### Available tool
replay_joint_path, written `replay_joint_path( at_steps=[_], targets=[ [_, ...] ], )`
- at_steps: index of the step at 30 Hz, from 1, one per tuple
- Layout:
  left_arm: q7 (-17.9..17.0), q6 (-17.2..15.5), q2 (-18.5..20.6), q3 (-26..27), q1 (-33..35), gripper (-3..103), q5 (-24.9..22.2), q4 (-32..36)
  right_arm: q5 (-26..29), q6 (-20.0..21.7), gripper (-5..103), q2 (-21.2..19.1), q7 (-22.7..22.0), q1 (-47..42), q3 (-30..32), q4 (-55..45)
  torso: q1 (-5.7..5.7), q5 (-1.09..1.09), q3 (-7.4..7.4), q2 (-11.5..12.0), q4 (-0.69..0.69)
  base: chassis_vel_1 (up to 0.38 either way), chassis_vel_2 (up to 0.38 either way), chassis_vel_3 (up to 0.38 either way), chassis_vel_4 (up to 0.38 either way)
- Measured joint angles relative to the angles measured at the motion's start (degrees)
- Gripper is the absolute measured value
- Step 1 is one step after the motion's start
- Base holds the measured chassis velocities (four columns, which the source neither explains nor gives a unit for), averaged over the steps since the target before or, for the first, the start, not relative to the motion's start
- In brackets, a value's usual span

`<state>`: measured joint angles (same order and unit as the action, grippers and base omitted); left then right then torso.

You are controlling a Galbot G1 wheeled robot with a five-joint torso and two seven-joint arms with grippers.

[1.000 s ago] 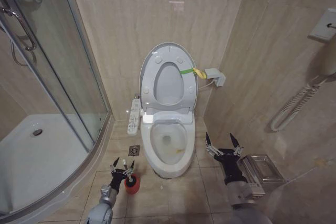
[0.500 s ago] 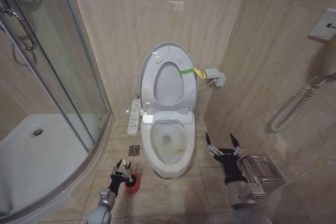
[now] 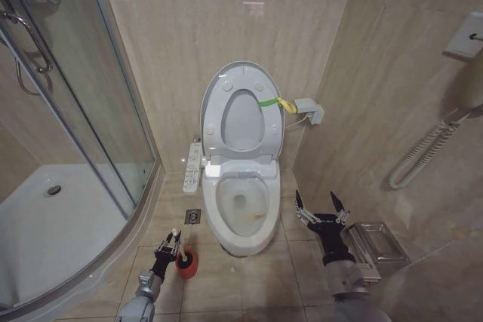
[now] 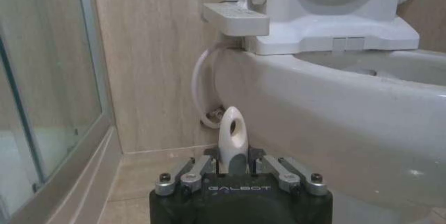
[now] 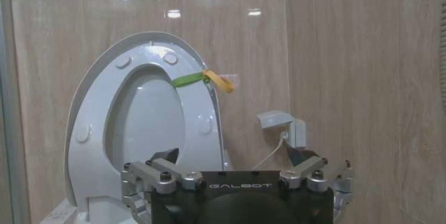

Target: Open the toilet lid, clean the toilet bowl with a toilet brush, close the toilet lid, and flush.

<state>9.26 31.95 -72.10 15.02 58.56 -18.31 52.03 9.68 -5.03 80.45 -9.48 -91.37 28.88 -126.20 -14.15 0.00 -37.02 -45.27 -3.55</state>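
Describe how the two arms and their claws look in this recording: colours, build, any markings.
Both arms have light grey, rounded forearm shells ending in black wrist housings. The left claw and right claw are built alike: black bodies with slim dark fingers on silver metal linkages with bolt heads. Each wrist view shows white "GALBOT" lettering on the black housing. No loose cables are visible.

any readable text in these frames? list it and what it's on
"GALBOT" on the left gripper body, behind the fingers closed on the toilet brush handle.
"GALBOT" on the right gripper body, facing the raised toilet lid.
The side control panel by the toilet bowl has markings too small to read.
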Motion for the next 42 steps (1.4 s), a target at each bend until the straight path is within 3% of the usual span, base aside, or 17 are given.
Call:
replay_joint_path(
  at_steps=[5, 17, 27, 36, 42],
  targets=[
    [-0.2, 0.3, 0.1, 0.4, 0.1, 25, 1.0, 0.3, 0.0, 0.0, 100, 0.0, 0.0, 0.0, 0.0, 0.0, 0.00, 0.00, 0.00, 0.0, 0.00, 0.000, 0.000, 0.000, 0.000],
    [-1.9, 0.2, 3.5, 3.1, 4.6, 25, 6.2, 8.7, 0.0, 0.0, 100, 0.0, 0.0, 0.0, 0.0, 0.0, 0.00, 0.00, 0.00, 0.0, 0.00, 0.000, 0.000, 0.000, 0.000],
    [-4.2, 3.0, 3.9, 4.9, 5.6, 25, 8.8, 8.8, 0.0, 0.0, 100, 0.0, 0.0, 0.0, 0.0, 0.0, 0.00, 0.00, 0.00, 0.0, 0.01, 0.000, 0.000, 0.000, 0.000],
    [-6.3, 1.1, 4.7, 5.3, 8.5, 25, 8.8, 19.4, 0.0, 0.0, 100, 0.0, 0.0, 0.0, 0.0, 0.0, 0.00, 0.00, 0.00, 0.0, -0.01, 0.000, 0.000, 0.000, 0.000],
    [-6.9, -1.9, 6.3, 6.5, 13.3, 25, 6.5, 31.0, 0.0, 0.0, 100, 0.0, 0.0, 0.0, 0.0, 0.0, 0.00, 0.00, 0.00, 0.0, 0.00, 0.000, 0.000, 0.000, 0.000]
  ],
)
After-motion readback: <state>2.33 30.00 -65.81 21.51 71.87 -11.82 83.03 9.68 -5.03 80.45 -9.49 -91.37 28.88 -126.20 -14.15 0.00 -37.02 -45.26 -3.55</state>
